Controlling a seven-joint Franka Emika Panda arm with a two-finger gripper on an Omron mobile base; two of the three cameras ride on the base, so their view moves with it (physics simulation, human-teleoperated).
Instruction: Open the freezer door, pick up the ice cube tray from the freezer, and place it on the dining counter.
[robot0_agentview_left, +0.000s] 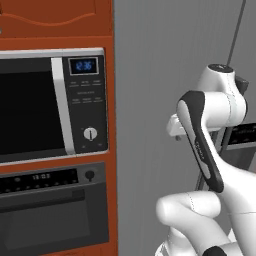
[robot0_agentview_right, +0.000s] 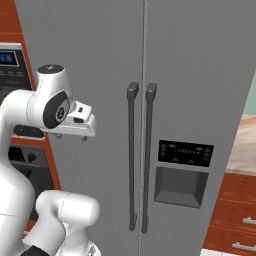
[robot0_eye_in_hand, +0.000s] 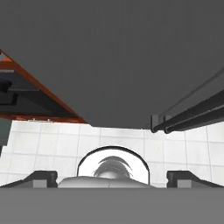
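Note:
The freezer (robot0_agentview_right: 150, 45) stands shut, a tall grey front with two doors. The right panel is the freezer door (robot0_agentview_right: 95, 55), the left one the grey surface (robot0_agentview_left: 150, 75) in the left base view. The freezer door's dark bar handle (robot0_agentview_right: 131, 160) runs down beside the centre seam, and in the hand view the handle (robot0_eye_in_hand: 192, 114) shows at the right. My gripper (robot0_agentview_right: 71, 136) hangs in front of the left door, left of the handle and apart from it, pointing down. Its fingertips (robot0_eye_in_hand: 41, 177) stand wide apart, open and holding nothing. The ice cube tray is hidden behind the shut door. The dining counter is out of view.
Left of the freezer, an orange-red cabinet holds a microwave (robot0_agentview_left: 30, 110) above a black oven (robot0_agentview_left: 50, 210). The right-hand door carries its own handle (robot0_agentview_right: 148, 160) and a dark dispenser panel (robot0_agentview_right: 182, 172). Red-brown drawers (robot0_agentview_right: 235, 220) sit lower right. White floor tiles (robot0_eye_in_hand: 52, 144) lie below the hand.

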